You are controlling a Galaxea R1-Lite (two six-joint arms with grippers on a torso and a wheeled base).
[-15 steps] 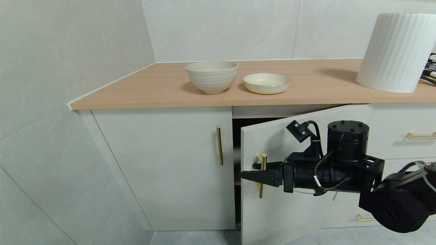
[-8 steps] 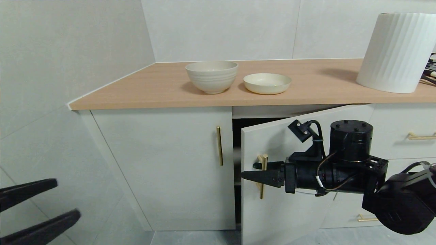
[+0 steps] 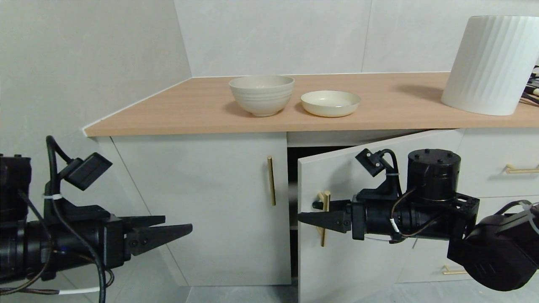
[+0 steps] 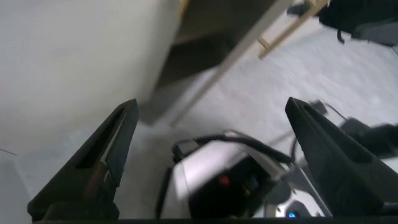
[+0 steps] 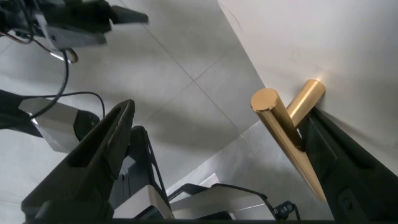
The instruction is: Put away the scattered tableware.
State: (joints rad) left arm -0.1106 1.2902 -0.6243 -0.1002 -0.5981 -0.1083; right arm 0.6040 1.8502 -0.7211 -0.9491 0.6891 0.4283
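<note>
The bowl [image 3: 261, 94] and the dish [image 3: 330, 103] sit side by side, just apart, on the counter [image 3: 189, 111] in the upper middle of the head view, the bowl on the left. A white ribbed pot [image 3: 490, 63] stands on the same counter at the upper right, well apart from them.

Below the counter the left door [image 3: 202, 202] is closed. The right door [image 3: 349, 256] stands ajar, with a dark gap showing between the two. Drawers [image 3: 501, 168] with brass pulls fill the right edge.

The right claw [image 3: 307, 211] lies level at the right door's handle [image 3: 323, 235], right of centre. Its jaws stand wide apart with the brass bar between them, close against one finger, and they are not closed on it.

The left claw [image 3: 179, 224] hangs level at the lower left of the frame, pointing towards the left door but apart from it. Its jaws are spread wide and hold nothing
</note>
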